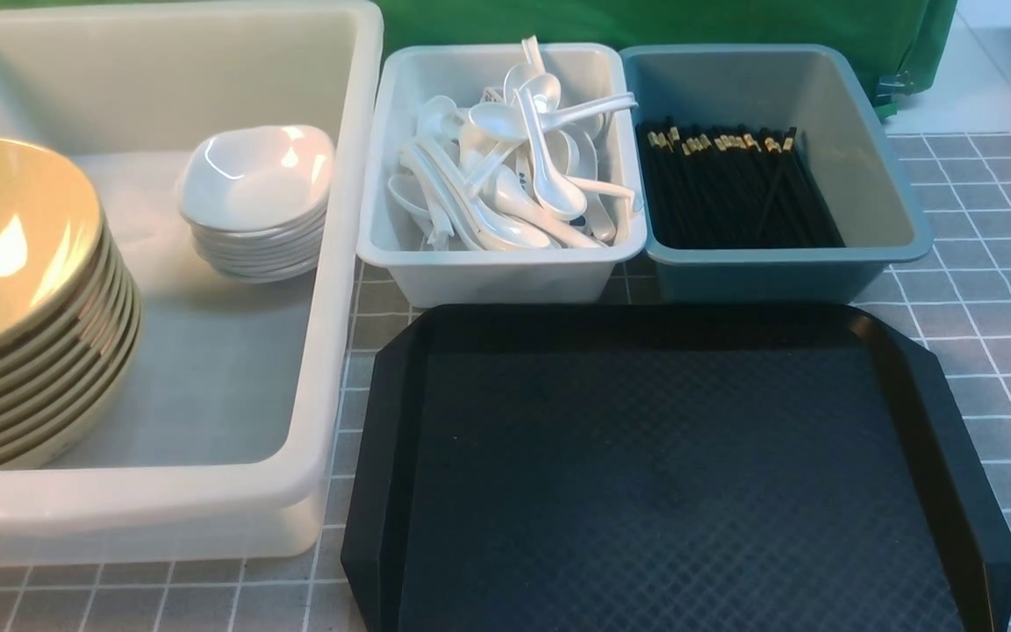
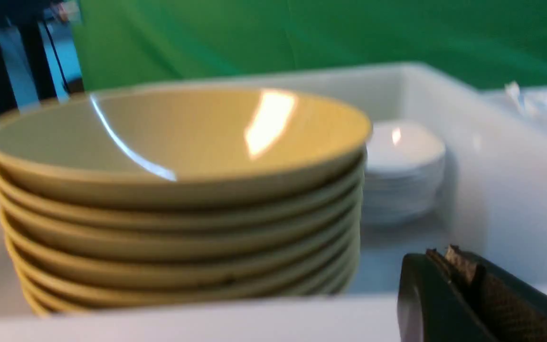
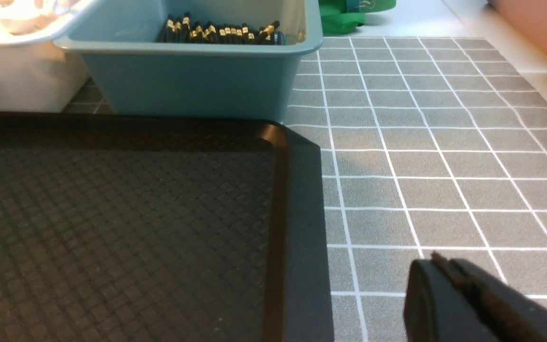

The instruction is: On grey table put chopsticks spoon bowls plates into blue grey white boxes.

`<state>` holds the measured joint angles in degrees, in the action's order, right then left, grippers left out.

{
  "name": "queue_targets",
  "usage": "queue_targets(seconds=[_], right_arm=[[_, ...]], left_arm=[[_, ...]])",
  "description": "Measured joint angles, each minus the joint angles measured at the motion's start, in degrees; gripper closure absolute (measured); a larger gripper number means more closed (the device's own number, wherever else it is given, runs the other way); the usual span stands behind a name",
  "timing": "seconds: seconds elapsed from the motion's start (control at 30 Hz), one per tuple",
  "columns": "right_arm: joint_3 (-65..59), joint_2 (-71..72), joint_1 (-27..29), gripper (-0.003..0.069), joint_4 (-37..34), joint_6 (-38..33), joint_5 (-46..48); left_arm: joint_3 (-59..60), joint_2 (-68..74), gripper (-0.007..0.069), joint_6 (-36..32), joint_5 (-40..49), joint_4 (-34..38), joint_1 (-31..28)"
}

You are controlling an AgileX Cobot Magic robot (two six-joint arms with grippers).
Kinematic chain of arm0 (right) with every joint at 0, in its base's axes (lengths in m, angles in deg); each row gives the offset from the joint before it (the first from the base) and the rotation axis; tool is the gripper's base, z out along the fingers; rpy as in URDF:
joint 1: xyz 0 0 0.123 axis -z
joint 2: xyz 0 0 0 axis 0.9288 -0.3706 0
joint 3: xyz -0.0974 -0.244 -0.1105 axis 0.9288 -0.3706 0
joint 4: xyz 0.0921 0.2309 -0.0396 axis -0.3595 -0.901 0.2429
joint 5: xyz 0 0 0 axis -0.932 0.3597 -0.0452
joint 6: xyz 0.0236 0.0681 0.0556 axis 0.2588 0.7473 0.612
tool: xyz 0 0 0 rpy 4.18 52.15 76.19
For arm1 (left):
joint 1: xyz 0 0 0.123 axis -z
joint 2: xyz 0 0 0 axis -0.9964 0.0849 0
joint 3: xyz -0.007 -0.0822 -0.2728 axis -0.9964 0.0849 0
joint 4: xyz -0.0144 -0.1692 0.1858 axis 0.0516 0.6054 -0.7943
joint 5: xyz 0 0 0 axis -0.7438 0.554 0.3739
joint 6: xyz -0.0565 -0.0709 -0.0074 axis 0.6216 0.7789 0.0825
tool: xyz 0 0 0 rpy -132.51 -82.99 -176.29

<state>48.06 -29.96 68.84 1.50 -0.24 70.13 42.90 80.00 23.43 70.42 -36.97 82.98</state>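
A stack of yellow-green bowls [image 1: 14,290] and a stack of small white plates [image 1: 255,197] stand inside the large milky-white box [image 1: 330,351]. White spoons [image 1: 514,167] fill the pale grey box [image 1: 505,272]. Black chopsticks [image 1: 734,184] with gold bands lie in the blue box [image 1: 769,268]. My left gripper [image 2: 444,259] is shut and empty, just outside the white box's near wall, beside the bowls [image 2: 178,190]. My right gripper [image 3: 437,261] is shut and empty over the grey table [image 3: 444,156], right of the tray.
A black textured tray [image 1: 672,474] lies empty in front of the two small boxes. A green cloth [image 1: 646,22] hangs behind the boxes. Grey gridded table surface [image 1: 997,290] runs to the right of the tray and blue box.
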Motion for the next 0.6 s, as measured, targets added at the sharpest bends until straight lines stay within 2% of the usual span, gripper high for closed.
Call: queue_targets(seconds=[0.2, 0.6], right_arm=[[0.00, 0.00, 0.00, 0.0615, 0.00, 0.00, 0.00], [0.00, 0.00, 0.00, 0.0614, 0.00, 0.00, 0.00]], left_arm=[[0.00, 0.05, 0.0636, 0.00, 11.08, 0.00, 0.11], [0.00, 0.05, 0.0636, 0.00, 11.22, 0.00, 0.11]])
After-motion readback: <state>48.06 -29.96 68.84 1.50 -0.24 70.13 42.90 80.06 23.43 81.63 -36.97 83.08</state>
